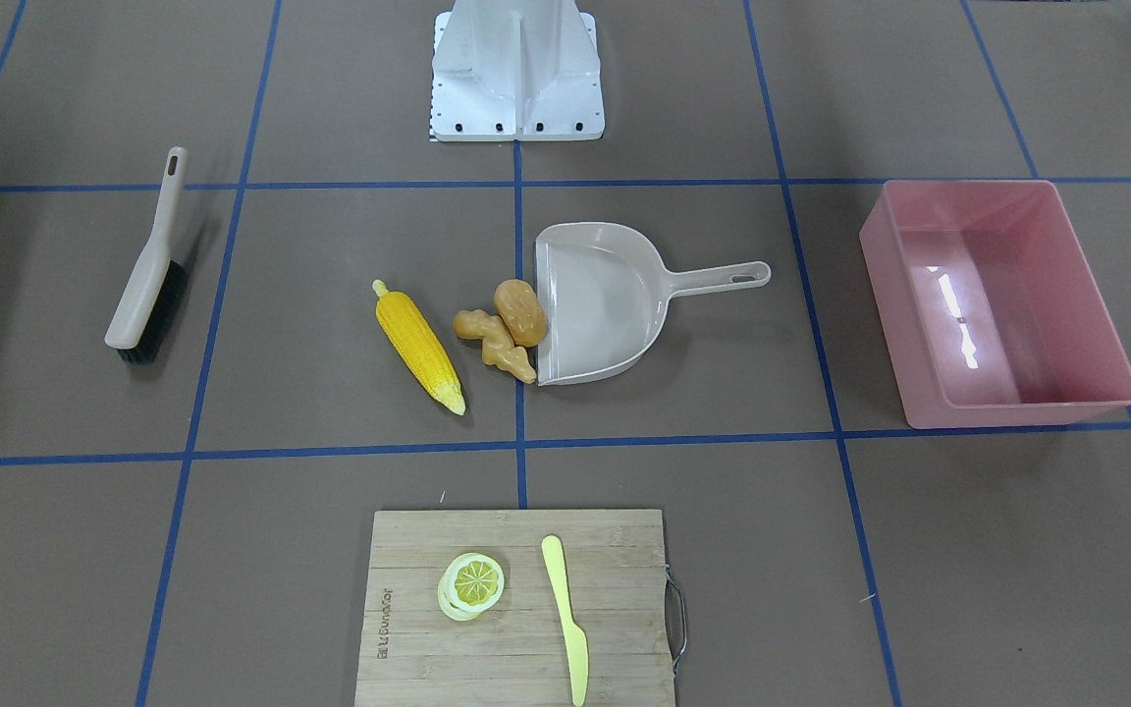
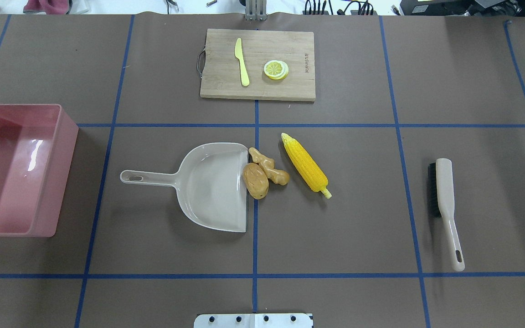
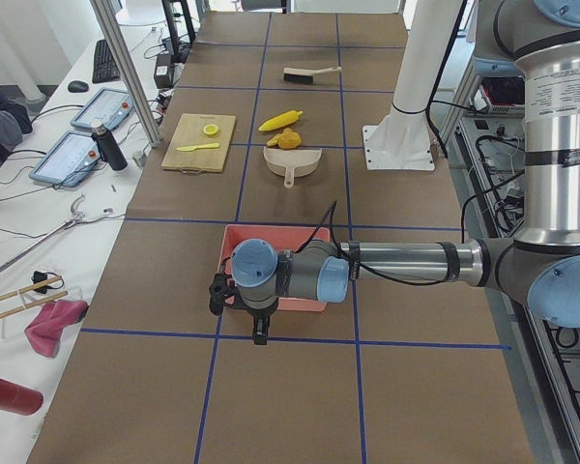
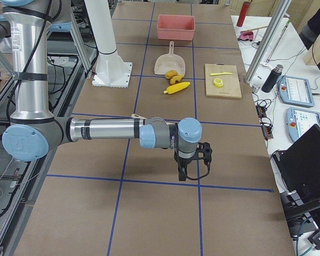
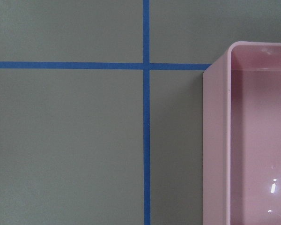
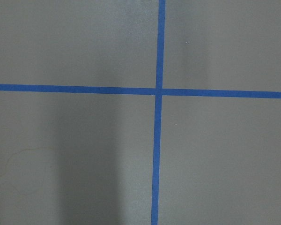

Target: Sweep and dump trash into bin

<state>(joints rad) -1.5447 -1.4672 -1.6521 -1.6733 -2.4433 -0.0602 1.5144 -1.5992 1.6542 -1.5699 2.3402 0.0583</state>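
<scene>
The yellow corn cob (image 2: 306, 165), the tan ginger root (image 2: 269, 166) and the brown potato (image 2: 255, 181) lie at the table's middle. The ginger and potato touch the open mouth of the beige dustpan (image 2: 212, 184). The corn lies apart, on the side away from the pan. The pink bin (image 2: 64, 182) stands empty at the left end. My left gripper (image 3: 260, 329) hangs over the bin's outer end; I cannot tell if it is open or shut. My right gripper (image 4: 185, 173) hangs over bare table far beyond the brush; I cannot tell its state.
A beige brush (image 2: 445, 209) with black bristles lies at the right, handle toward the robot. A wooden cutting board (image 2: 290, 89) with a lemon slice (image 2: 275, 69) and a yellow knife (image 2: 242, 61) lies at the far side. The left wrist view shows the bin's corner (image 5: 215, 140).
</scene>
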